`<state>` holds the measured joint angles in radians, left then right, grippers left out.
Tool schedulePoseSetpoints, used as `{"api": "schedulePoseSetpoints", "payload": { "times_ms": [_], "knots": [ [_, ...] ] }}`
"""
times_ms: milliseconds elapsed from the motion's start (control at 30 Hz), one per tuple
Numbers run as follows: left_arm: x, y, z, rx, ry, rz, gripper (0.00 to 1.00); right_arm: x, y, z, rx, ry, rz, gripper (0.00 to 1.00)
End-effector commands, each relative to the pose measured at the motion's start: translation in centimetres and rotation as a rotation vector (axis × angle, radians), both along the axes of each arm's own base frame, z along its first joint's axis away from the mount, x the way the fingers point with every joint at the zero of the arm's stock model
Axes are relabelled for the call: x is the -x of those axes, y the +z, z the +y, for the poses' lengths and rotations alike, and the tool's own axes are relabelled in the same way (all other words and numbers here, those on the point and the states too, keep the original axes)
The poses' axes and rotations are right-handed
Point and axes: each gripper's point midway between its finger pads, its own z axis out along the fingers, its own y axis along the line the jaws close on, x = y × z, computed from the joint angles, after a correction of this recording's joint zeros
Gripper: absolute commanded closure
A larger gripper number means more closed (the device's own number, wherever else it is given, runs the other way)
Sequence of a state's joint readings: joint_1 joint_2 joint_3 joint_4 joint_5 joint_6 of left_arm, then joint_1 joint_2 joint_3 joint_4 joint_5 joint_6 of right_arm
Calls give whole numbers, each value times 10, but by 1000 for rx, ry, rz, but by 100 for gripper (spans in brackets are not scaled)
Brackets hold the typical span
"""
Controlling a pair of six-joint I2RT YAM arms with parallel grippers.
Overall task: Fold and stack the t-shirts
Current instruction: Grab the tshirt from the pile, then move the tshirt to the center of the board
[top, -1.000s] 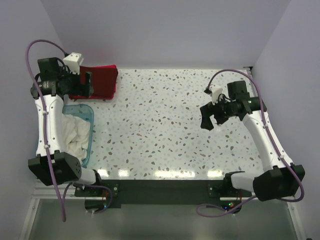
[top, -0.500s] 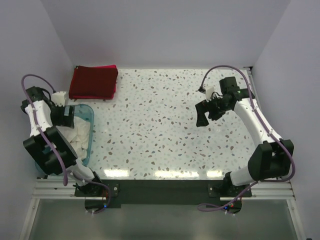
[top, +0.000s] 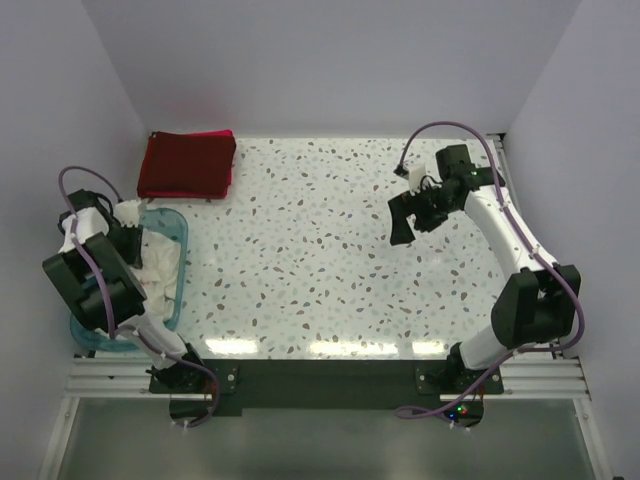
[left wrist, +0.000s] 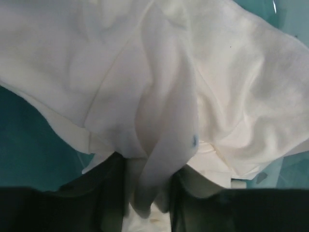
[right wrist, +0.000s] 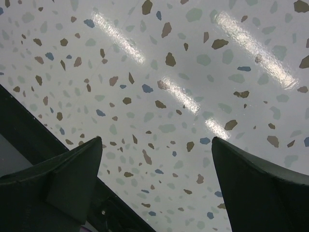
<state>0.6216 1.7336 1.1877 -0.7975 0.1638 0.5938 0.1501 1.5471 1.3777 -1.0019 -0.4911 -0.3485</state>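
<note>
A cream-white t-shirt (top: 157,268) lies crumpled in the teal tub (top: 181,236) at the table's left edge. My left gripper (top: 128,232) reaches down into the tub. In the left wrist view a fold of that t-shirt (left wrist: 159,96) runs between the dark fingers (left wrist: 108,193), and the left gripper (left wrist: 147,166) is shut on it. A folded dark red t-shirt (top: 187,164) lies at the far left corner, with a pink t-shirt's edge (top: 231,172) showing under it. My right gripper (top: 404,226) hangs open over the bare speckled table (right wrist: 159,72), its gap (right wrist: 157,140) holding nothing.
The tub's teal floor (left wrist: 34,145) shows under the cloth. Lilac walls close in the table on the left, back and right. The right arm's cable (top: 440,135) loops above its wrist. The black base rail (top: 320,378) runs along the near edge.
My left arm has swung back from the red stack and down into the tub, and its jaws have closed on the white cloth. The right gripper drifted slightly left and farther back.
</note>
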Motion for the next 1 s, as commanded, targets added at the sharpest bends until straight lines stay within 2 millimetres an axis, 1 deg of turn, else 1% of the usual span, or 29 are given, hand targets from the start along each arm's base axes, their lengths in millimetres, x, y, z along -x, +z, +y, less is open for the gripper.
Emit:
{"api": "schedulePoseSetpoints", "payload": {
  "times_ms": [0, 33, 67, 100, 133, 167, 200, 233, 267, 300, 367, 400, 433, 467, 500, 533, 567, 600, 633, 667, 700, 733, 767, 800, 833, 900, 933, 967],
  "knots": [
    [-23, 37, 3, -14, -24, -131, 79, -2, 13, 5, -35, 0, -24, 1],
    [-26, 57, 4, -35, -25, -172, 86, -1, 14, 6, -41, 1, -23, 1],
    [-24, 71, 1, -34, -26, -186, 100, 1, 15, 6, -44, 2, -28, 1],
    [-34, 97, 4, -55, -29, -248, 100, 2, 13, 7, -51, -3, -25, 1],
    [-36, 122, 1, -76, -36, -303, 100, 3, 13, 8, -57, -2, -26, 2],
    [-41, 152, 1, -97, -47, -362, 100, 4, 16, 10, -73, -7, -33, 1],
    [-44, 171, -2, -103, -55, -401, 100, 4, 17, 11, -81, -8, -37, 1],
    [-44, 193, -11, -92, -71, -450, 100, 6, 15, 12, -88, -9, -32, 1],
    [-46, 211, -15, -93, -83, -492, 100, 6, 17, 13, -99, -7, -37, 1],
    [-55, 245, -23, -100, -124, -579, 100, 6, 19, 15, -108, -11, -44, 1],
    [-60, 274, -41, -91, -163, -641, 100, 6, 22, 15, -118, -17, -53, 1],
    [-70, 307, -62, -103, -229, -718, 100, 6, 25, 17, -126, -18, -60, 1],
    [-76, 324, -76, -91, -247, -761, 100, 6, 26, 17, -130, -22, -64, 1],
    [-82, 358, -91, -116, -287, -848, 100, 6, 28, 17, -133, -23, -72, 1],
    [-90, 377, -122, -88, -356, -902, 100, 4, 29, 17, -134, -29, -85, 1],
    [-96, 392, -142, -24, -369, -948, 100, 5, 32, 16, -135, -33, -98, 1],
    [-103, 412, -157, -3, -397, -1008, 100, 4, 35, 16, -133, -38, -111, 1],
    [-99, 448, -192, 47, -483, -1105, 100, 2, 36, 14, -126, -47, -122, 1],
    [-109, 461, -209, 112, -494, -1147, 100, 3, 40, 13, -123, -49, -143, 1],
    [-105, 482, -237, 164, -556, -1208, 100, 2, 42, 12, -118, -53, -154, 1],
    [-103, 490, -257, 231, -606, -1236, 100, 2, 43, 10, -109, -60, -166, 1],
    [-103, 511, -272, 286, -626, -1312, 100, 1, 46, 6, -94, -73, -188, 1],
    [-102, 514, -294, 353, -665, -1327, 100, -1, 48, 5, -88, -87, -206, 2],
    [-97, 521, -311, 419, -708, -1349, 100, -1, 48, 2, -80, -99, -211, 1],
    [-91, 544, -323, 494, -715, -1422, 100, -1, 49, -1, -65, -112, -222, 1],
    [-88, 552, -341, 606, -766, -1436, 100, -1, 53, -5, -59, -134, -243, 1],
    [-84, 565, -346, 666, -772, -1466, 100, -3, 55, -9, -46, -153, -256, 1],
    [-86, 565, -348, 690, -774, -1461, 100, -3, 61, -12, -48, -172, -278, 1]
  ]
}}
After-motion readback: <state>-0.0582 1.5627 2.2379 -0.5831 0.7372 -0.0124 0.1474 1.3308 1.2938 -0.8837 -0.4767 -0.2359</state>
